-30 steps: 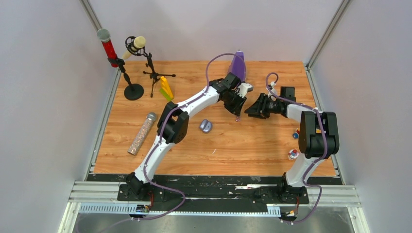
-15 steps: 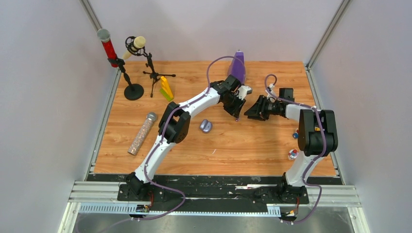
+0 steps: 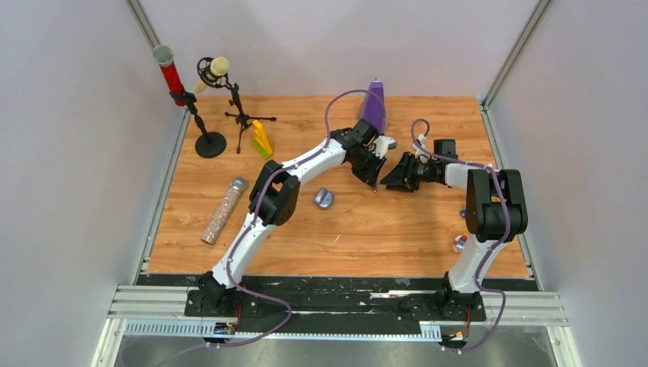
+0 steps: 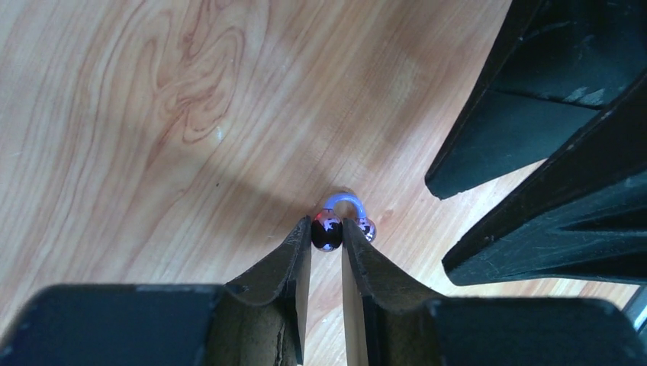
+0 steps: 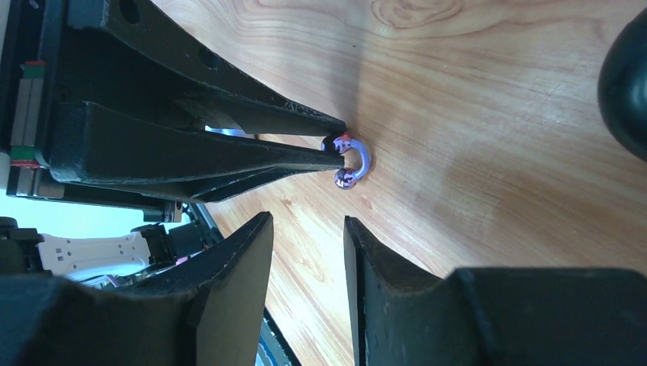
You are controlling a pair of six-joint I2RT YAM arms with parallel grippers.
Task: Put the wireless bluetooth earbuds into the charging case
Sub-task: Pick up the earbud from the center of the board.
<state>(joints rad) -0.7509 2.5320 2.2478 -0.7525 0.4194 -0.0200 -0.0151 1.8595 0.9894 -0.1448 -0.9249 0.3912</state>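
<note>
The step in hand is the pick-up. In the left wrist view, the left claw (image 4: pixel 326 230) stands nearly shut at the centre of the frame. Its two fingertips pinch one bud of the wireless bluetooth earbuds (image 4: pixel 341 201), two tiny glossy black buds joined by a pale purple arc. The second bud sits just outside the right-hand fingertip. The earbuds lie on, or just above, the light wooden table (image 3: pixel 397 229); I cannot tell whether they are lifted clear.

In the right wrist view, the right claw (image 5: pixel 307 223) hangs at the lower middle, partly open and holding nothing. It points at the earbuds from close by without touching them.

The small oval grey-purple charging case (image 3: pixel 323 199) lies on the table to the lower left of the two claws in the top view, apart from both. Whether its lid is up is too small to tell.

The next move, as I judge it, calls for a firm pinch, a clean lift and a short carry down-left to the case. The round, glossy bud could squirt out of the fingertips. The right claw may have to steady or open the case.
</note>
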